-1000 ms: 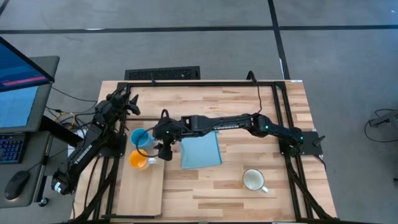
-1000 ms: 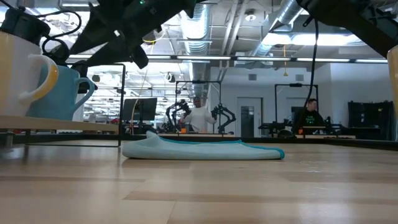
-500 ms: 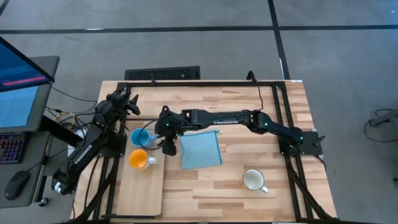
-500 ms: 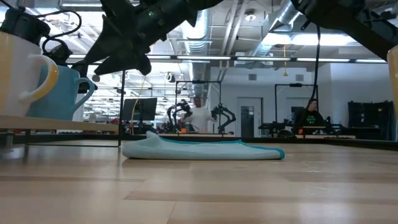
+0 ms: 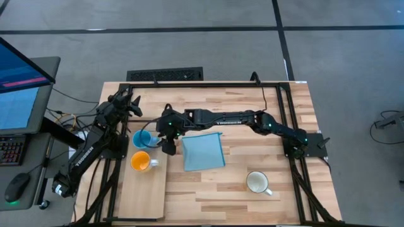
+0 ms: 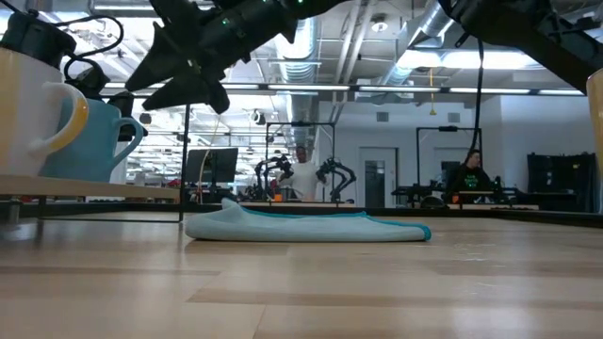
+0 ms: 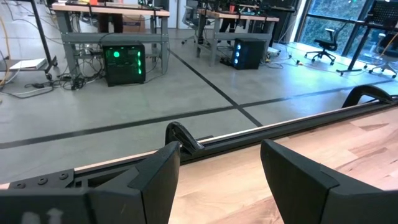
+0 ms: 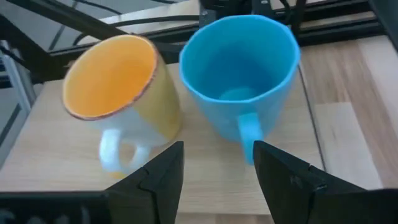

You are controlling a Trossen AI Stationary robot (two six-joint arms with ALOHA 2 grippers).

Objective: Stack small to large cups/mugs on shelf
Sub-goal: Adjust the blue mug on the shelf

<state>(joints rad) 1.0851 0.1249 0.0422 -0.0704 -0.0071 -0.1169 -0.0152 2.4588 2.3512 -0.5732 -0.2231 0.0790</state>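
Blue mug (image 8: 239,74) and orange mug (image 8: 118,106) stand side by side on the shelf (image 5: 144,189) near the worktop's left edge. My right jaws (image 5: 166,144) hover empty, spread wide beside the blue handle, presumably for regrasping. White mug (image 5: 257,183) waits unstacked; left jaws (image 5: 129,104) idle open.

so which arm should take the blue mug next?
Right, probably. Its open gripper hovers beside the blue mug on the shelf, fingers lined up on its handle. The left gripper waits at the table's far left edge, pointing away.
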